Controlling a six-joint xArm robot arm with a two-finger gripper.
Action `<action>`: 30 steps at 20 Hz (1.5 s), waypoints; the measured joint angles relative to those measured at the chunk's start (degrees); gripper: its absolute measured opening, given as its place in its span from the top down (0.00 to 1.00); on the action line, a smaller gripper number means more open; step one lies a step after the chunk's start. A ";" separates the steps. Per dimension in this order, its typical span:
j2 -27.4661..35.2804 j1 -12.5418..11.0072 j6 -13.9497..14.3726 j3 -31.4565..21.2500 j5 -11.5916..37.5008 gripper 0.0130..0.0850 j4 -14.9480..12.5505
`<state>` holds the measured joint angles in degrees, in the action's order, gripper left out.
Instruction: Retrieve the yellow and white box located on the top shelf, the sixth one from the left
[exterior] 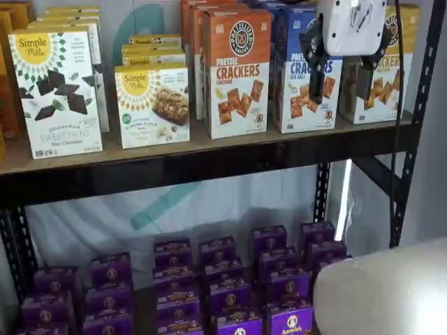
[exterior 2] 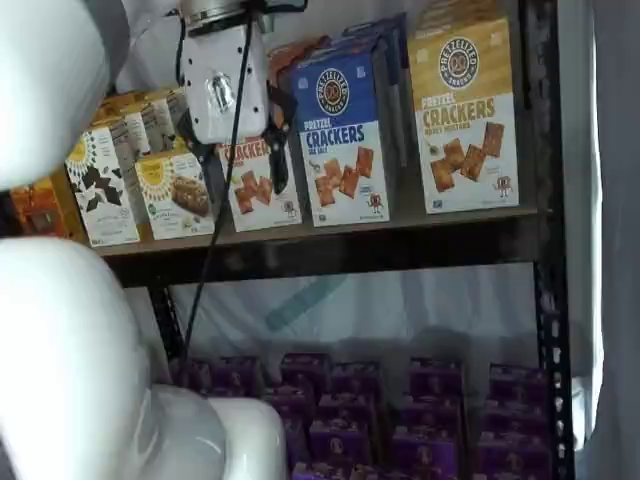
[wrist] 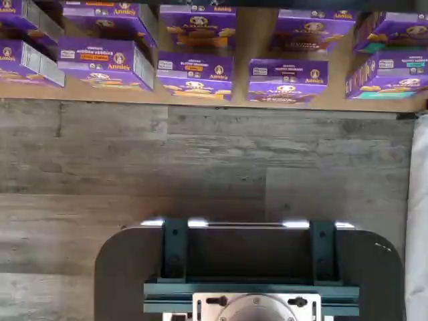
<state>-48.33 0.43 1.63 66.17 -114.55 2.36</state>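
At the right end of the top shelf [exterior 2: 330, 245]: the yellow and white box [exterior 2: 467, 115], upright, just right of a blue pretzel-crackers carton [exterior 2: 343, 135], with an orange pretzel-crackers carton [exterior: 237, 73] beyond that. Ahead of the cartons, touching none in both shelf views: the gripper [exterior: 341, 82], white body above, two black fingers [exterior: 318, 84] hanging spread with a clear gap and nothing between. Underneath, on the lower level: rows of small purple boxes [exterior: 230, 279], seen too in the wrist view beside grey wood-look flooring [wrist: 200, 160].
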 joint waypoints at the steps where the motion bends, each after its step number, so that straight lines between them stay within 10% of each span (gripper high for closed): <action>1: 0.26 -0.71 -0.31 0.21 -0.51 0.00 0.77; 3: 2.00 -5.22 -2.19 1.58 -3.71 0.00 5.81; 6: 1.95 -5.16 -2.34 1.58 -3.66 0.00 5.87; 15: -0.68 0.42 -1.08 -1.29 3.15 0.00 -3.87; 19: -1.94 -1.11 -3.02 -3.10 6.91 0.00 -6.04; 30: -0.48 -21.32 -20.99 -4.53 18.31 0.00 -0.85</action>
<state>-48.81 -20.89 -19.35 61.65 -96.24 1.51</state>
